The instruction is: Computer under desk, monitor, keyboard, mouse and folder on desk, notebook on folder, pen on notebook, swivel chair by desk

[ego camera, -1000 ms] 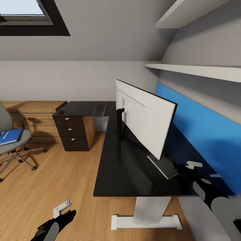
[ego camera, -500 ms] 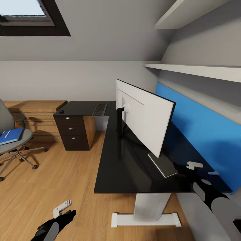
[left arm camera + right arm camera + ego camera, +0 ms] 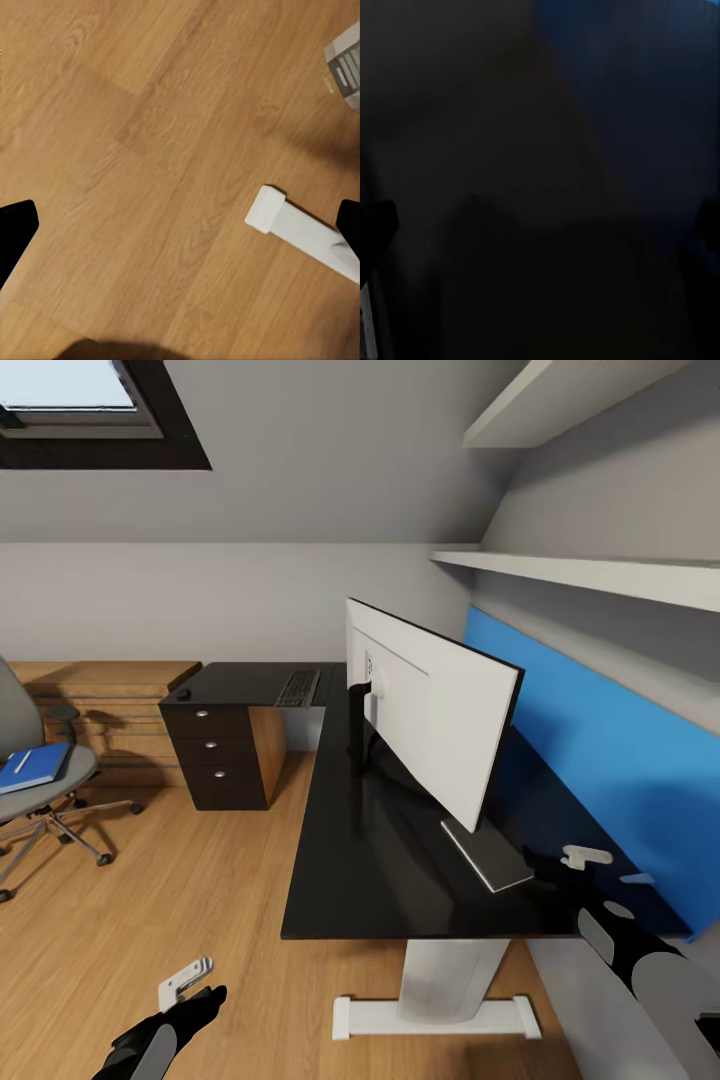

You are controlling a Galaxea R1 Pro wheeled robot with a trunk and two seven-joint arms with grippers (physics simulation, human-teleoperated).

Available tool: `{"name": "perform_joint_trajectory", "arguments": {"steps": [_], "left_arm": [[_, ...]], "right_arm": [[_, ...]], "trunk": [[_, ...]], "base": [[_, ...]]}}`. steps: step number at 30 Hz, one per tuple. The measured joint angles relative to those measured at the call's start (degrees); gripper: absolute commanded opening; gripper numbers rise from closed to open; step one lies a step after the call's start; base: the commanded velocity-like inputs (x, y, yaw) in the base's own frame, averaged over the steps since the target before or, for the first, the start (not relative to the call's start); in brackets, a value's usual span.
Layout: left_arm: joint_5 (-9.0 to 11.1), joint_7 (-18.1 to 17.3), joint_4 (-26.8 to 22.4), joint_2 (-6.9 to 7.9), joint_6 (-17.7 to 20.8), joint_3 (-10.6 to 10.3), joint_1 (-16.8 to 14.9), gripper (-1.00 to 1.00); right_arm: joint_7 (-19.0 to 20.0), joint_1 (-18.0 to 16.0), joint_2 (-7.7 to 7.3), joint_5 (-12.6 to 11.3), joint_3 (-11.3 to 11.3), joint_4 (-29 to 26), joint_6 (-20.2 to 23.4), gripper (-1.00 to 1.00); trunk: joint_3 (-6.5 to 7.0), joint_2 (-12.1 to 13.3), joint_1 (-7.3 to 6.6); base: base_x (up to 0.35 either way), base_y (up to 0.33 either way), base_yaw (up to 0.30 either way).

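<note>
Desk (image 3: 400, 880) inspection: monitor (image 3: 440, 725) standing, keyboard (image 3: 297, 688) far.
Your left hand (image 3: 185, 982) hangs over the floor, fingers apart; right hand (image 3: 585, 857) above the desk, state indeterminable.

Head view high over desk (image 3: 400, 860); wrist views close, downward.

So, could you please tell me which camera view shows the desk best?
The head view: it shows the desk's whole black top with the monitor on it. The left wrist view shows just its white foot; the right wrist view, dark surface close up.
</note>
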Motion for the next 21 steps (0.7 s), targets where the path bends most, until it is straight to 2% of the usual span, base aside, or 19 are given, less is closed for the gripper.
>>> {"name": "perform_joint_trajectory", "arguments": {"steps": [9, 14, 21], "left_arm": [[0.0, 0.0, 0.7, 0.0, -0.3, -0.4, 0.0, 1.0], [0.0, 0.1, 0.8, 0.0, -0.3, -1.4, 0.0, 1.0], [0.0, 0.1, 0.8, 0.0, -0.3, -1.7, 0.0, 1.0]], "right_arm": [[0.0, 0.0, 0.0, 0.0, 0.0, 0.0, -0.2, 1.0], [0.1, 0.0, 0.0, 0.0, 0.0, 0.0, -0.2, 1.0], [0.4, 0.0, 0.0, 0.0, 0.1, 0.0, -0.2, 1.0]], "trunk": [[1.62, 3.6, -1.98], [1.62, 3.6, -1.98], [1.62, 3.6, -1.98]], "base": [[0.0, 0.0, 0.0], [0.0, 0.0, 0.0], [0.0, 0.0, 0.0]]}}
